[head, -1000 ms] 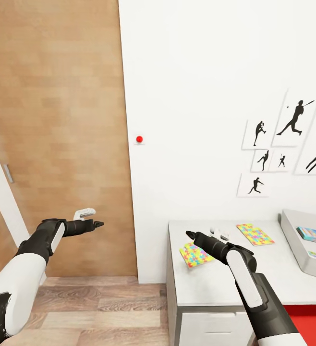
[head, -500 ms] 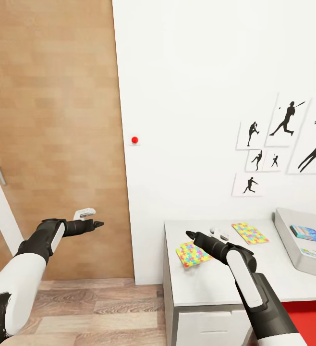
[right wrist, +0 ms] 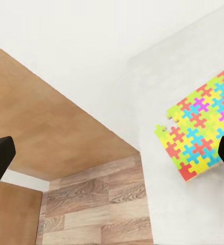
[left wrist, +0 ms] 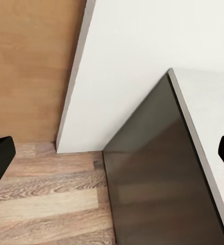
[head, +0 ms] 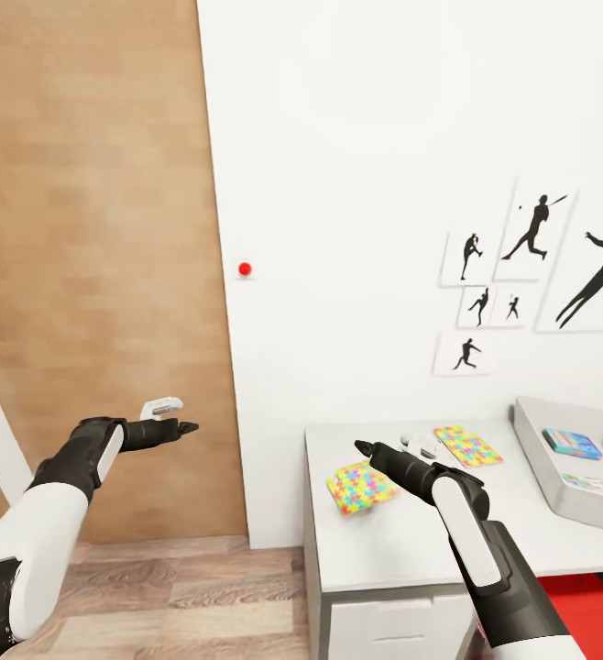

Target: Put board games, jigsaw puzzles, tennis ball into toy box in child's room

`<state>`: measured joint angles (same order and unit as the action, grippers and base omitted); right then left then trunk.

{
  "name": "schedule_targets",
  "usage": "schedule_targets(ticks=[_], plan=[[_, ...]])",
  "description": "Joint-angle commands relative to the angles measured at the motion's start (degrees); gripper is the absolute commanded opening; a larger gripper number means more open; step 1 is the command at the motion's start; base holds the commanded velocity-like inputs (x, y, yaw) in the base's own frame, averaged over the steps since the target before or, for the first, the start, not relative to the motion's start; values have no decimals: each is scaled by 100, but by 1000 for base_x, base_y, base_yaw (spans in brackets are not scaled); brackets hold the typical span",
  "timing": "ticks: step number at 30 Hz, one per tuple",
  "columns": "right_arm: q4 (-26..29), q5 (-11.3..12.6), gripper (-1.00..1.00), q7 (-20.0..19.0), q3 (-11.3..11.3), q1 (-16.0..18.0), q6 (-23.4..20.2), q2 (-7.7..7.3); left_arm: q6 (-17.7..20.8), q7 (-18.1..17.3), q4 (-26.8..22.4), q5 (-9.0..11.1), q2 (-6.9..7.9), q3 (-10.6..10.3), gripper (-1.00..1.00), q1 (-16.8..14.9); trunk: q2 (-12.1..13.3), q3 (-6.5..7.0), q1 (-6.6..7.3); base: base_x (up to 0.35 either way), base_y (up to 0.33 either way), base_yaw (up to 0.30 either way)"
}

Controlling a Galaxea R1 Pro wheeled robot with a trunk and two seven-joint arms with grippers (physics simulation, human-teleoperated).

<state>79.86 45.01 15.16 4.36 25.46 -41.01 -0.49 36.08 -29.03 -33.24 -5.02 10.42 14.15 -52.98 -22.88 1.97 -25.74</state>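
So the whole head view has slid left over the last second. That's the camera swinging right, not the stuff moving; both arms sit at the same spots in the picture.

Head view: the long white-topped bench with dark grey sides (head: 402, 541) carries two thin square jigsaw mats of yellow, green, blue and pink pieces, one near the corner (head: 360, 486) and one further back (head: 466, 445). The grey lidless toy box with sloping sides (head: 558, 481) sits at the right with a small blue printed game box (head: 572, 444) already inside. The right pincer (head: 364, 448) hangs just above the near mat, and the left pincer (head: 175, 417) is out in front of the brown wooden door (head: 91, 275).

Left wrist view: fingers apart, nothing between them, with the bench's dark side below.

Right wrist view: fingers also spread wide and empty, near mat (right wrist: 198, 125) off to one side.

My take: finish turning to square up to the bench, centre the right pincer over that mat's overhanging-looking edge, and come in low, since a flat mat is hard to pinch from above.
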Motion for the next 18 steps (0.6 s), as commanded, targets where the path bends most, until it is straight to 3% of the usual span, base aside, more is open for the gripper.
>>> schedule_targets(ticks=[1, 8, 18], plan=[[4, 60, 100, 58, 12, 3, -4, -5, 30, -49, -7, -53, -6, 36, 100, -2, -3, 2, -5, 184, -136, -206], [4, 65, 100, 58, 12, 3, -4, -5, 31, -50, -7, -51, -8, 36, 100, -2, -3, 37, -5, 176, -145, -225], [4, 69, 100, 58, 12, 3, -4, -4, 24, -48, -7, -52, -12, 36, 100, -2, -3, 90, -5, 159, -24, -232]])
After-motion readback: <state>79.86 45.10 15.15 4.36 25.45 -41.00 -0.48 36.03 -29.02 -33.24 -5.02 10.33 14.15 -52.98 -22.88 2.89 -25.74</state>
